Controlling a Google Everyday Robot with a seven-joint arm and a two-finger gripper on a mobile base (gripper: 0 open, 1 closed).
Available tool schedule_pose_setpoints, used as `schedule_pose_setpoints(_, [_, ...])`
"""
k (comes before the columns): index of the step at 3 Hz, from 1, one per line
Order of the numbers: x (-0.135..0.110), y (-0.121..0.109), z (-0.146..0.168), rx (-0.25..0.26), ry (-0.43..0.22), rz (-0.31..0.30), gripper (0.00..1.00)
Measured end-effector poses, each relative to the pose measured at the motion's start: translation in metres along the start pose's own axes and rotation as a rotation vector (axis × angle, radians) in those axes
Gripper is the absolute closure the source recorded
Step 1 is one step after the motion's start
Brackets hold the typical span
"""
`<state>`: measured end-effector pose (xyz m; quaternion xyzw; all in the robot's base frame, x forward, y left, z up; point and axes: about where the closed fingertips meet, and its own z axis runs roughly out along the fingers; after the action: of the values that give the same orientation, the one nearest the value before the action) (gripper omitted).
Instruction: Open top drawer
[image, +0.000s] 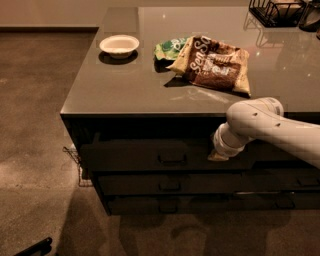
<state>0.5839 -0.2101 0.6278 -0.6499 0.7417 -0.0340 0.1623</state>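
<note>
Hovering at the slightly open wide dark grey-brown top drawer (130, 156), under the counter edge: white arm's gripper (218, 156), just right of its small metal pull (172, 159), probably pulling it open | clenched or released: cannot tell | farther back: brown snack bag (212, 64), white bowl (119, 45)

On grey counter (125, 87): white bowl (119, 45) at left, green bag (167, 49) touching brown bag (214, 65) mid-top, wire rack (274, 12) at far right corner. Gripper (218, 156) below counter edge, at top drawer (130, 156) front.
</note>
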Motion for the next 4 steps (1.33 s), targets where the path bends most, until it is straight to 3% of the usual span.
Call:
schedule_pose_setpoints(1, [-0.0014, -0.0018, -0.0066, 0.0, 0.0, 0.0, 0.96])
schedule_pose_setpoints(2, [-0.0019, -0.0024, -0.009, 0.0, 0.0, 0.0, 1.0])
schedule_pose_setpoints(4, [-0.0024, -0.0008, -0.0068, -0.005, 0.0, -0.001, 0.58])
